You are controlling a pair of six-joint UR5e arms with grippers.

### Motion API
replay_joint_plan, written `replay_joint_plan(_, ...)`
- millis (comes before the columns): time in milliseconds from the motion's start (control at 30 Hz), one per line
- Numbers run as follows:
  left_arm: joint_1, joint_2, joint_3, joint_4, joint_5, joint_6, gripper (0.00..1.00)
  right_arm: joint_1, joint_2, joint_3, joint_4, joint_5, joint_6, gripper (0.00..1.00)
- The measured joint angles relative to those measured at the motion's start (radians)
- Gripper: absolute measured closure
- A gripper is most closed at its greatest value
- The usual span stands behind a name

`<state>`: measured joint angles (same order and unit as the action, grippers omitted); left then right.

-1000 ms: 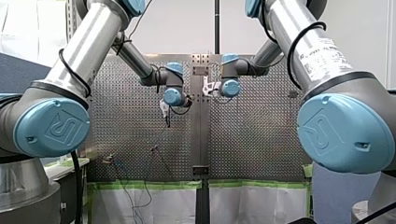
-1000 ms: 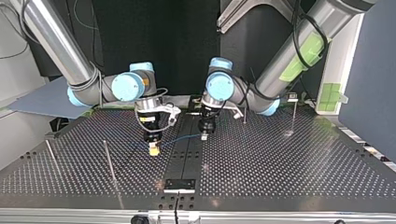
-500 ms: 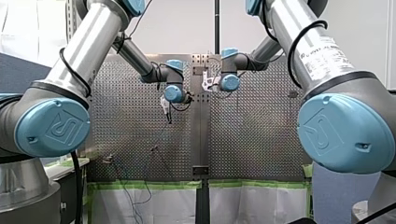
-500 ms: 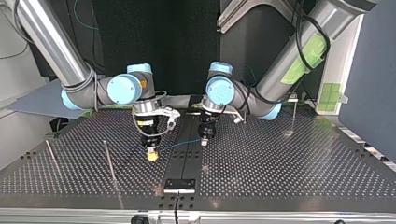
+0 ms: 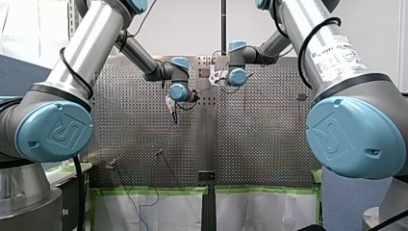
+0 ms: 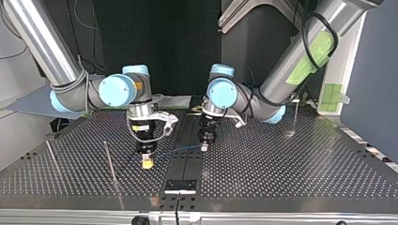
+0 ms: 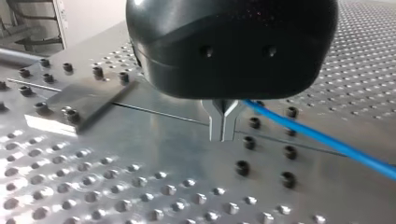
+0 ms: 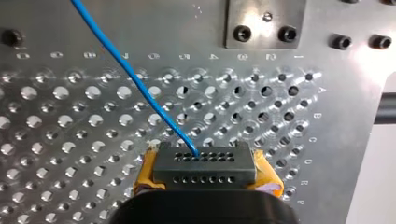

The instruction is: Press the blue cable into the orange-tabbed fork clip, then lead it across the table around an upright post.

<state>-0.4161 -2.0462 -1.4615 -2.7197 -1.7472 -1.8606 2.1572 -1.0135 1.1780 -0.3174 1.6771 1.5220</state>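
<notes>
The blue cable (image 6: 176, 150) runs taut just above the table between my two grippers. At the top view's middle, my left gripper (image 6: 204, 146) points down and is shut on the cable. In the left wrist view its metal fingers (image 7: 219, 122) are pressed together, and the cable (image 7: 327, 143) leads off to one side. At the top view's left, my right gripper (image 6: 147, 162) with yellow pads is shut on the cable. In the right wrist view the cable (image 8: 135, 84) comes out from between its pads (image 8: 266, 179). A small clip (image 6: 294, 98) stands far back at the right.
Thin upright posts stand at the top view's left (image 6: 110, 161) and far left (image 6: 50, 155), and another behind my left arm (image 6: 245, 115). A dark centre strip with a bracket (image 6: 180, 185) runs down the perforated table (image 6: 291, 178). More cable hangs over the table's edge (image 5: 139, 211).
Both grippers have moved toward the top view's near edge with the cable between them. My right gripper has also shifted to that view's left, lengthening the stretch of cable.
</notes>
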Motion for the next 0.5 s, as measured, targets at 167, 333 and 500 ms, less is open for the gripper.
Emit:
replay_joint_plan(167, 0.000, 0.001, 0.039, -0.025, 0.003, -0.004, 1.00, -0.004, -0.012, -0.005, 0.005, 0.004, 0.000, 1.00)
replay_joint_plan(333, -0.001, 0.001, 0.078, -0.040, 0.015, -0.018, 1.00, -0.009, -0.026, -0.009, 0.006, 0.005, 0.000, 1.00)
replay_joint_plan(500, -0.005, 0.000, 0.115, -0.048, 0.029, -0.037, 1.00, -0.015, -0.037, -0.017, 0.009, 0.007, 0.002, 1.00)
